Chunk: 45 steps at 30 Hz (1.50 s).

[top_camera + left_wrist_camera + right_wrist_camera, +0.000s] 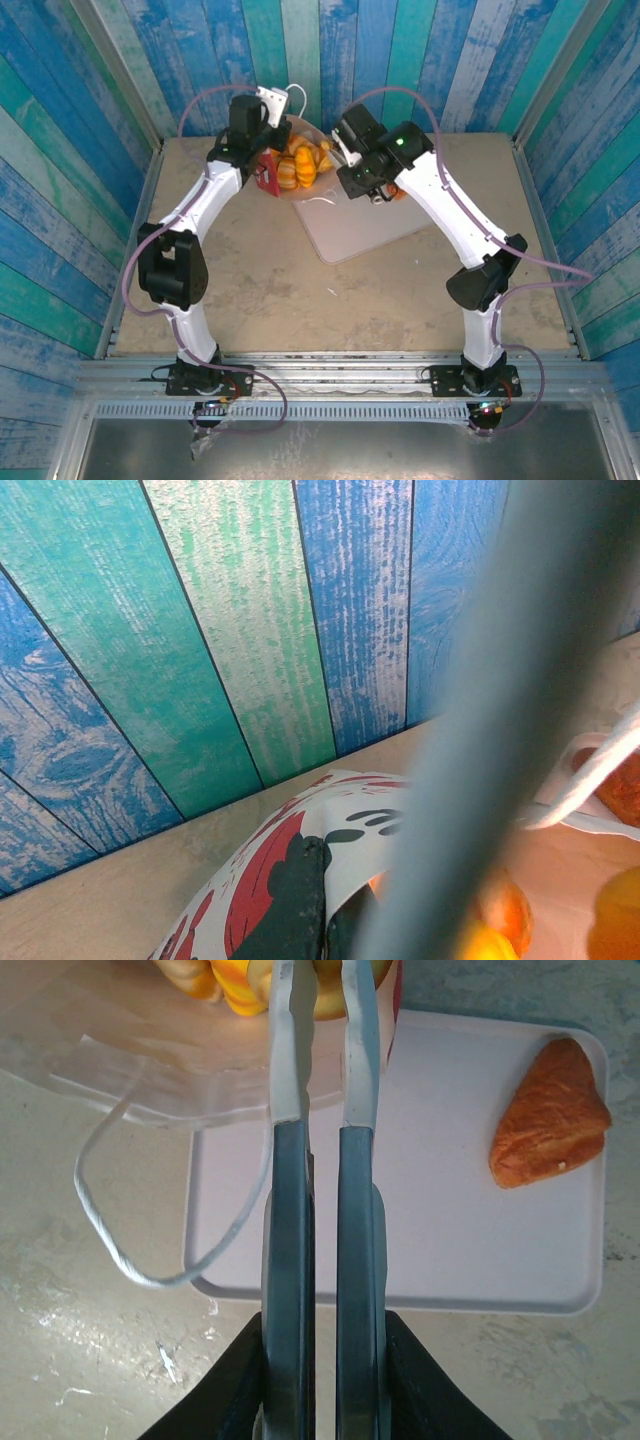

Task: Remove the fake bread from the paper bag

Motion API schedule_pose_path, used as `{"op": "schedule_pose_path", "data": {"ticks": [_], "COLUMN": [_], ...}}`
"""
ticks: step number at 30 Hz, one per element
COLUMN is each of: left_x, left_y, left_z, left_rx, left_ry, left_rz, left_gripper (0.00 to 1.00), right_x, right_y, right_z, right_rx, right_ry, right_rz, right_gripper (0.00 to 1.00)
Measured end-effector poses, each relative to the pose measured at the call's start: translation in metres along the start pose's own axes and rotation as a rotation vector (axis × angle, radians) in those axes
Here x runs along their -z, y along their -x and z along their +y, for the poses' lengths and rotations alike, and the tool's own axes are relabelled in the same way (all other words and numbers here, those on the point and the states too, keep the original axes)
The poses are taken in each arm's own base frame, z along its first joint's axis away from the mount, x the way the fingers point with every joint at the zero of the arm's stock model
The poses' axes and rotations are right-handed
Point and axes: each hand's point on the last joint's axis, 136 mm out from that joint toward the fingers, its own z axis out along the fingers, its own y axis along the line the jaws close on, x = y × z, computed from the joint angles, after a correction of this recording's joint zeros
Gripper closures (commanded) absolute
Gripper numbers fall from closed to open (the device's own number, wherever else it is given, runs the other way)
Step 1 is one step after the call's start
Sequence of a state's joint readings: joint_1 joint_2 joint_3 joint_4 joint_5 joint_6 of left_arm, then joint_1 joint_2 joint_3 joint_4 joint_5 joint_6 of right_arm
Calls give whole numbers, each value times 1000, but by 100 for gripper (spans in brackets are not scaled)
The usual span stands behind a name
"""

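Lying open, red-white paper bag (268,172) shows glossy orange fake bread (300,165); left claw (325,925) pinches bag; right claw (322,1000) grips one bread.

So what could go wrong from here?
The right end effector looks closed on a fake bread at the paper bag's mouth; it may pull back empty or drag the bag. The white cord handle loops right beside it and could snag. The left end effector pinches only thin paper, which might slip.
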State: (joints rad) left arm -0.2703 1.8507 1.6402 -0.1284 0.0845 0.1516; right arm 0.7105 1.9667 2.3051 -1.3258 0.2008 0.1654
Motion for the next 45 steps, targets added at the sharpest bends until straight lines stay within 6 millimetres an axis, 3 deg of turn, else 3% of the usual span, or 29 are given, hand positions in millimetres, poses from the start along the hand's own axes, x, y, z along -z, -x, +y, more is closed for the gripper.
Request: {"op": "schedule_pose_path", "data": {"ticks": [12, 18, 21, 29, 36, 45], "left_x": [-2, -3, -3, -3, -3, -3], "left_y": [2, 2, 2, 2, 2, 2], "left_z": [1, 1, 1, 1, 1, 1], "left_rx": [0, 0, 0, 0, 0, 0], "left_ry": [4, 4, 4, 5, 5, 4], "left_rz": [0, 1, 1, 1, 1, 1], "left_gripper": [100, 100, 100, 100, 100, 100], "right_x": [69, 79, 73, 30, 4, -30], "right_y": [-15, -27, -36, -84, -120, -140], "right_z": [-22, -35, -48, -116, -140, -149], "right_rx": [20, 10, -14, -135, -163, -167], "right_ry": [-17, -47, -74, -227, -290, -341], "right_rz": [-103, -104, -76, 114, 262, 421], "right_gripper": [85, 84, 84, 84, 83, 80]}}
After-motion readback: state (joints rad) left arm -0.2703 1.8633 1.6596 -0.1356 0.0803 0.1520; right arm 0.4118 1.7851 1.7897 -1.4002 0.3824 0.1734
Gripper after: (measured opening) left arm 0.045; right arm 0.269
